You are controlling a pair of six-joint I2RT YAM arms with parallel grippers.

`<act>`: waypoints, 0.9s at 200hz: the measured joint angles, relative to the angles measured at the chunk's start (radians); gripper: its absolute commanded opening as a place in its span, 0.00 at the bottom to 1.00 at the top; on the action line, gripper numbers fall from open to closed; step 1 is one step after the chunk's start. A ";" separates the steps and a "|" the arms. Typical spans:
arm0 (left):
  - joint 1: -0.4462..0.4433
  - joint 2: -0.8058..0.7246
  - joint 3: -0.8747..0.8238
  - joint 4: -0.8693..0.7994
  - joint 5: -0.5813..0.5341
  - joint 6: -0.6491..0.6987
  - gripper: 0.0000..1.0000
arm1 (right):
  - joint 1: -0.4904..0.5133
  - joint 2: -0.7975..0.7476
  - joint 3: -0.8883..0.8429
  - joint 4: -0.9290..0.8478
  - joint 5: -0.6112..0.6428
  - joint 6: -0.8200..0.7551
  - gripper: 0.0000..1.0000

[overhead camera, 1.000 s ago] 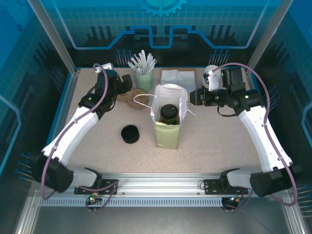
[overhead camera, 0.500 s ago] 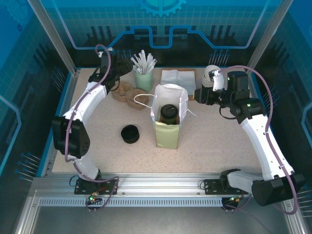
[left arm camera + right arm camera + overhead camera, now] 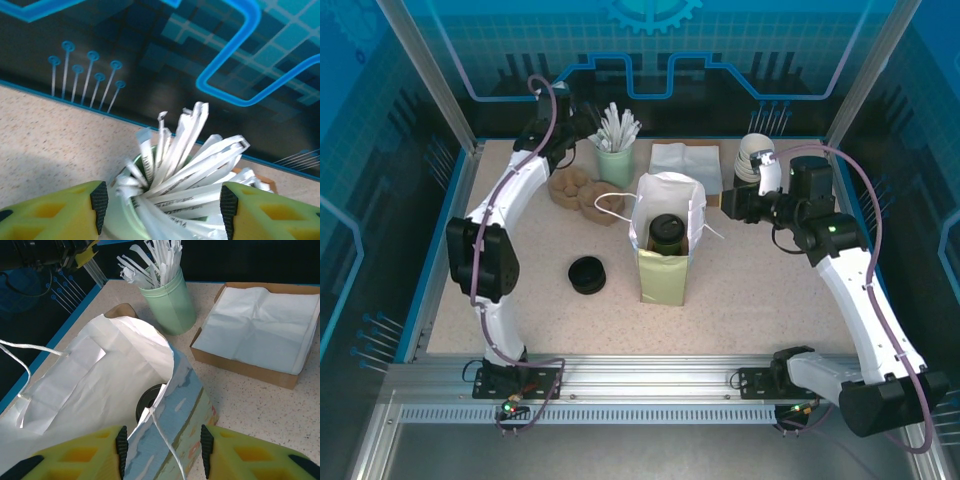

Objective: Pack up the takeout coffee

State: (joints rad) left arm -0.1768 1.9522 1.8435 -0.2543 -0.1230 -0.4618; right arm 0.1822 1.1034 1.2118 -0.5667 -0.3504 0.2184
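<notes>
The takeout coffee stands inside the open paper bag at the table's middle, its black lid showing down in the bag. My right gripper is at the bag's right side, open, its jaws just clear of the bag's printed side wall. My left gripper is at the back of the table, open, its pads on either side of the wrapped straws in a green cup.
A low black round piece lies left of the bag. Brown paper pieces sit behind it. A box of white napkins and the green straw cup stand behind the bag. Stacked cups are at the back right.
My left arm has swung back and right from the brown pieces to the straw cup, its jaws narrowing. My right gripper has drawn slightly right beside the bag and narrowed a little.
</notes>
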 measured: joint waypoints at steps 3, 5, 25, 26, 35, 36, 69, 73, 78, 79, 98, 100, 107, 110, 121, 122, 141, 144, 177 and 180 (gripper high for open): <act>0.000 0.005 0.007 0.001 0.005 0.004 0.62 | 0.000 0.000 0.000 0.002 0.000 0.000 0.46; -0.001 0.008 0.012 0.001 0.009 0.008 0.62 | 0.000 0.000 0.000 0.003 0.000 0.000 0.46; -0.004 0.037 0.048 0.006 0.035 0.047 0.62 | 0.000 0.000 0.000 0.014 -0.002 0.000 0.46; -0.004 0.039 0.051 0.006 0.038 0.048 0.62 | 0.000 0.000 0.000 0.014 -0.002 0.000 0.46; -0.005 0.054 0.069 0.005 0.053 0.069 0.62 | 0.000 0.002 0.000 0.019 -0.002 0.000 0.46; -0.005 0.056 0.071 0.005 0.054 0.071 0.62 | 0.000 0.003 0.000 0.019 -0.002 0.000 0.46; -0.006 0.162 0.230 -0.018 0.100 0.179 0.62 | 0.000 0.028 0.000 0.035 -0.006 0.001 0.46; -0.006 0.171 0.243 -0.020 0.103 0.193 0.62 | 0.000 0.032 0.000 0.035 -0.008 0.001 0.46; -0.006 0.180 0.254 -0.022 0.107 0.213 0.62 | 0.000 0.036 0.000 0.036 -0.010 0.002 0.46; -0.006 0.181 0.255 -0.022 0.107 0.216 0.62 | 0.000 0.038 0.000 0.036 -0.010 0.002 0.46; -0.006 0.198 0.264 -0.030 0.122 0.285 0.62 | 0.000 0.050 0.000 0.037 -0.016 0.002 0.46; -0.006 0.200 0.264 -0.031 0.124 0.290 0.62 | 0.000 0.051 0.000 0.037 -0.017 0.002 0.46; -0.006 0.207 0.270 -0.035 0.129 0.309 0.62 | 0.000 0.053 0.000 0.037 -0.019 0.002 0.46; -0.006 0.210 0.275 -0.036 0.131 0.316 0.62 | 0.000 0.053 0.000 0.038 -0.020 0.002 0.46; -0.006 0.228 0.294 -0.039 0.143 0.343 0.62 | 0.000 0.055 0.000 0.039 -0.021 0.001 0.46; -0.006 0.229 0.296 -0.039 0.144 0.343 0.62 | 0.000 0.055 0.000 0.039 -0.022 0.001 0.46; -0.006 0.255 0.319 -0.039 0.170 0.381 0.62 | 0.000 0.066 0.000 0.047 -0.029 -0.002 0.46; -0.006 0.259 0.320 -0.039 0.175 0.386 0.62 | 0.000 0.069 0.000 0.048 -0.031 -0.003 0.46; -0.006 0.296 0.352 -0.037 0.211 0.420 0.59 | 0.000 0.101 0.000 0.052 -0.051 -0.010 0.46; -0.006 0.302 0.358 -0.038 0.212 0.422 0.58 | 0.000 0.103 0.000 0.052 -0.051 -0.011 0.46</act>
State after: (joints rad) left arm -0.1825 2.2543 2.2017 -0.2920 0.0887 -0.0402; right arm 0.1822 1.2068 1.2118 -0.5144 -0.4019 0.2077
